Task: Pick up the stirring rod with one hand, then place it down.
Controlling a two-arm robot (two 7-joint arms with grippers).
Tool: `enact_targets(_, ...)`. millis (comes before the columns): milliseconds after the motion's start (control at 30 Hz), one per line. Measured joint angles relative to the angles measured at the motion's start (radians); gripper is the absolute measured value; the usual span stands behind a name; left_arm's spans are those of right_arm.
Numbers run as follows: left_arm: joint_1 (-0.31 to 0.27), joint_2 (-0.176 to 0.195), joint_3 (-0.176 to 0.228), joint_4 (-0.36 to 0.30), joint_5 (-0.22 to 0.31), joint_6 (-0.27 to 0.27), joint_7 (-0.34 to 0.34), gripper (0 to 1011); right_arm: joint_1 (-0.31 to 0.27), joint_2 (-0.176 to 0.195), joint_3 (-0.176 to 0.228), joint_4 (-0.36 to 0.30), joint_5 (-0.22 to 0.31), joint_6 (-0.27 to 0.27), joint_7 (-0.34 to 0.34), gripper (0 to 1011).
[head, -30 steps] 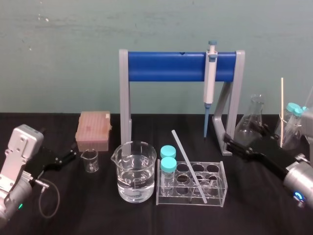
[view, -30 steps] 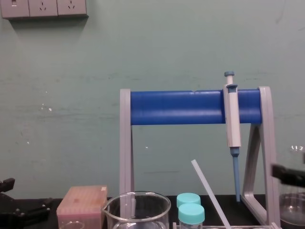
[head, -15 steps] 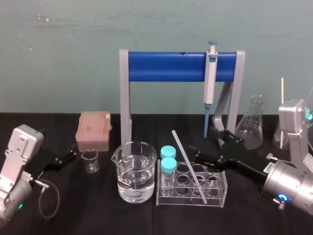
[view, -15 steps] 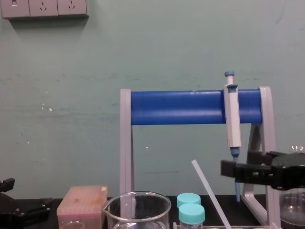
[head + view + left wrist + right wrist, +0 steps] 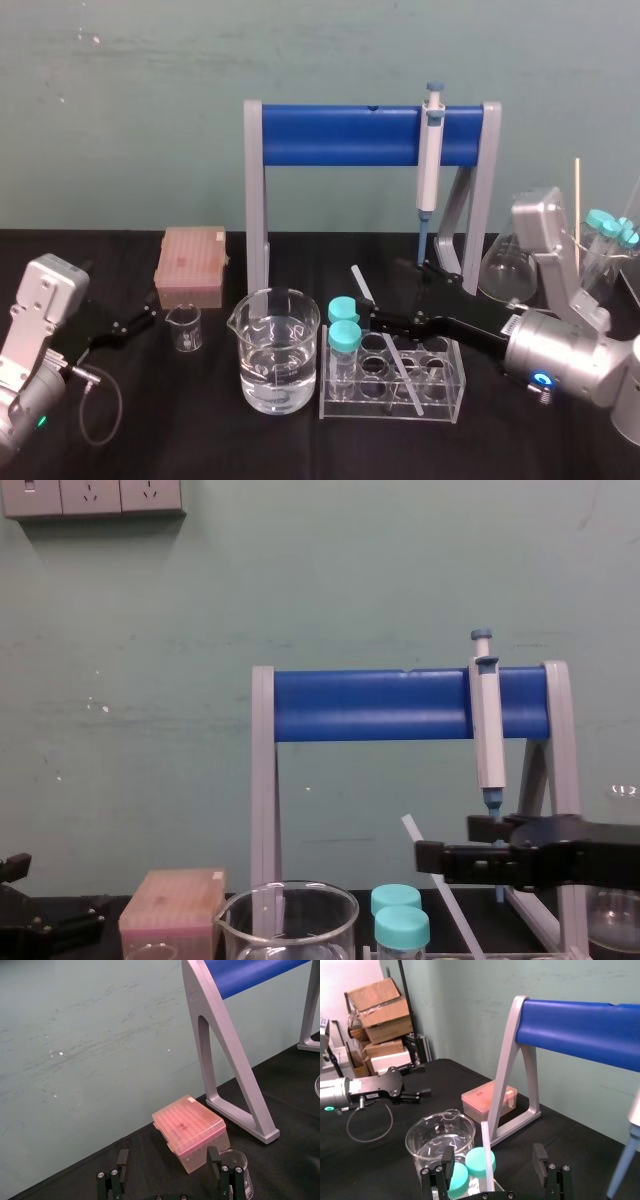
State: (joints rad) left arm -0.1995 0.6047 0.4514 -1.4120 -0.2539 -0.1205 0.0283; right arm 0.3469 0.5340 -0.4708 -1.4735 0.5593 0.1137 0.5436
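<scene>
The stirring rod (image 5: 361,281) is a thin whitish rod leaning in the clear tube rack (image 5: 442,404), its top tilted back and to the left. My right gripper (image 5: 400,295) reaches in from the right, open, with one black finger on each side of the rod's upper half. In the right wrist view the rod (image 5: 486,1152) rises between the spread fingers of that gripper (image 5: 492,1169), touching neither. From the chest the right gripper (image 5: 440,858) crosses in front of the rod (image 5: 413,831). My left gripper (image 5: 143,319) rests open at the far left (image 5: 167,1172).
A beaker of water (image 5: 277,350) and two teal-capped vials (image 5: 344,336) stand just left of the rod. The blue-barred stand (image 5: 340,136) with its hanging pipette (image 5: 431,165) is behind. A flask (image 5: 503,266), a small beaker (image 5: 184,328) and a pink tip box (image 5: 192,265) flank the scene.
The right arm has swung in from the far right and its open fingers now straddle the rod. The rod and the left arm have not moved.
</scene>
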Motion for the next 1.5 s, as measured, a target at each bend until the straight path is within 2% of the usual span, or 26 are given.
enact_targets(200, 0.000, 0.000, 0.000, 0.000, 0.000, 0.000, 0.000, 1000, 0.075, -0.044, -0.038, 0.098, -0.020, 0.004, 0.037, 1000)
enact_targets(367, 0.000, 0.000, 0.000, 0.000, 0.000, 0.000, 0.000, 1000, 0.110, -0.067, -0.058, 0.147, -0.029, 0.003, 0.060, 1000)
enact_targets(633, 0.000, 0.000, 0.000, 0.000, 0.000, 0.000, 0.000, 1000, 0.140, -0.086, -0.084, 0.180, -0.047, -0.015, 0.085, 1000)
enact_targets(933, 0.000, 0.000, 0.000, 0.000, 0.000, 0.000, 0.000, 1000, 0.139, -0.085, -0.082, 0.179, -0.045, -0.015, 0.085, 1000)
enact_targets(1100, 0.000, 0.000, 0.000, 0.000, 0.000, 0.000, 0.000, 1000, 0.138, -0.085, -0.081, 0.179, -0.043, -0.014, 0.084, 927)
enact_targets(1500, 0.000, 0.000, 0.000, 0.000, 0.000, 0.000, 0.000, 1000, 0.137, -0.085, -0.079, 0.178, -0.041, -0.013, 0.083, 575)
